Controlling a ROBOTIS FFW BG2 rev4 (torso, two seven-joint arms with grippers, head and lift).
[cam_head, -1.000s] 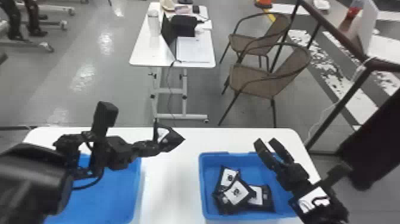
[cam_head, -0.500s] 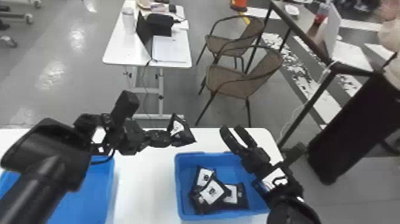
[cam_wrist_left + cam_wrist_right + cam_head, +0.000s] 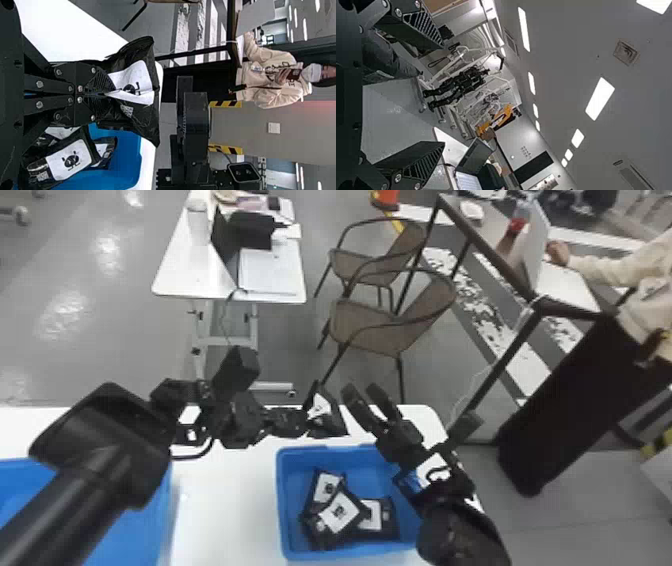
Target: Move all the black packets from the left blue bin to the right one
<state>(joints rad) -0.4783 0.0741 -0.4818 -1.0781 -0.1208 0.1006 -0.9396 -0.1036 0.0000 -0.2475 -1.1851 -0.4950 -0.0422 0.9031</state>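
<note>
Head view: left fingers pinch packet, 11 o'clock of right bin, likely for release; right fingers apart.

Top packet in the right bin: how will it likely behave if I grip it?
The top packet would probably bend, since the similar held packet creases at the left gripper. Its shiny film may be slippery, so it could slide on the packets beneath. Its flattish shape makes rolling unlikely.
</note>
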